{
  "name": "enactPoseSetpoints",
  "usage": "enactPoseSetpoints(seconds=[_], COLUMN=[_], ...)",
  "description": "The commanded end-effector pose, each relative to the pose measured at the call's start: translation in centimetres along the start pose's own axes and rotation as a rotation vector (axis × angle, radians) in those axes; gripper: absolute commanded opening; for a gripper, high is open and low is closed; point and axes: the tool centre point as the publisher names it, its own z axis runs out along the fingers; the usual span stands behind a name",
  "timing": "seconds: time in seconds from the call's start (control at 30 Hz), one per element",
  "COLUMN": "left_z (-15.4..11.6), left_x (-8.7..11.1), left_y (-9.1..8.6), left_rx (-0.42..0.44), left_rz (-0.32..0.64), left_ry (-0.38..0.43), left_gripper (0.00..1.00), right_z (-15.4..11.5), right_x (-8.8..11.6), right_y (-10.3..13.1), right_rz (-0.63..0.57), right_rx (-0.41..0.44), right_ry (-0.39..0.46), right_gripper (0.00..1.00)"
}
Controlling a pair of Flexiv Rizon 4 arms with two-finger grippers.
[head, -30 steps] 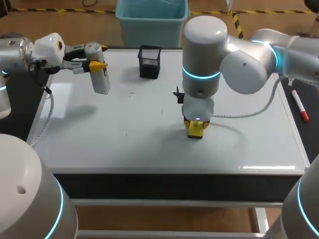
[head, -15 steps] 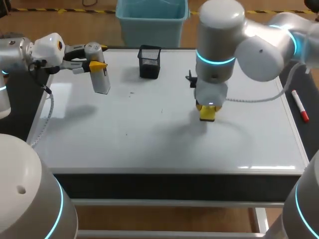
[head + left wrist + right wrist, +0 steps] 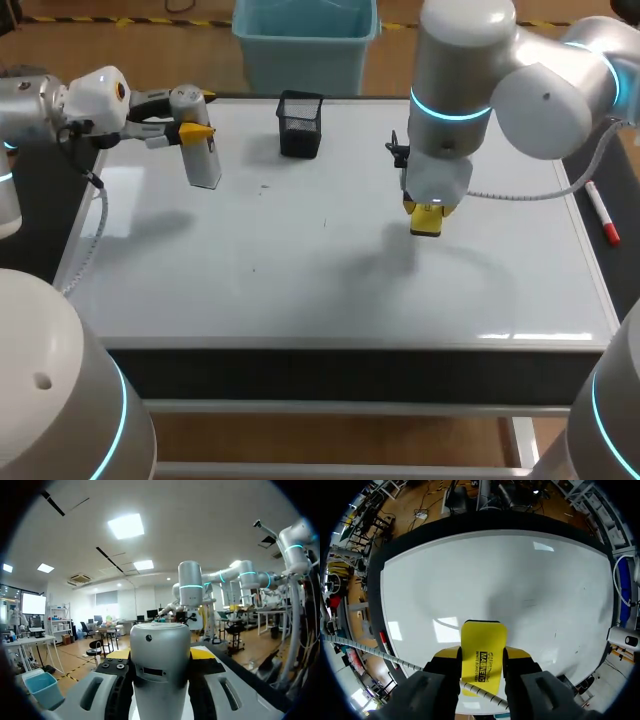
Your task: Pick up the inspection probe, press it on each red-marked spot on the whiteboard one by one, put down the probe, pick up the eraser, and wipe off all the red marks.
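eraser [image 3: 484, 652], a yellow block, is pinched end-on in the right jaws, both yellow tips against its sides. the head view puts it over the right-middle of the whiteboard [image 3: 300, 260], and its shadow falls a little off to one side, so i judge it to be hovering well clear of the surface, not pressed on it. i can't be sure of the gap.

the inspection probe [image 3: 203, 158] is not laid down. the left jaws are clamped on its silver body at the board's left rear, with its lower end well clear of the board.

no red marks can be made out on the board from either view, only a few tiny dark specks. wiping looks like the step in hand and may be nearly done.

to wipe well:
- set the eraser's face flat on the board, not on an edge
- press evenly and use overlapping strokes across every spot where a mark stood
- watch that the right arm's white spiral cable [image 3: 395, 661] doesn't drag across the board
- stay clear of the black mesh cup [image 3: 300, 124] at the rear
- leave the red-capped marker [image 3: 601, 212] alone; it lies on the worktop [image 3: 45, 210] just beside the board's right edge
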Motion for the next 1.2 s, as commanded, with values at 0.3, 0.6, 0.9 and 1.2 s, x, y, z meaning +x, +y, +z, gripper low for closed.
enactPoseSetpoints(seconds=[0.3,0.6,0.9,1.2], left_z=[0.0,0.0,0.0,0.0], left_x=[0.0,0.0,0.0,0.0], left_y=[-0.1,-0.1,-0.1,-0.1], left_rx=[0.001,0.001,0.001,0.001], left_rz=[0.002,0.002,0.002,0.002], left_ry=[-0.001,-0.001,-0.001,-0.001], left_gripper=[0.00,0.00,0.00,0.00], right_z=[0.3,0.1,1.1,2.7], right_x=[0.6,1.0,0.7,0.1], right_y=[-3.1,-10.5,-17.4,-21.9], right_rz=[0.013,-0.026,-0.091,-0.107], right_rx=[0.018,0.029,-0.007,-0.056], right_ry=[0.010,0.014,0.054,0.052], right_gripper=[0.00,0.00,0.00,0.00])
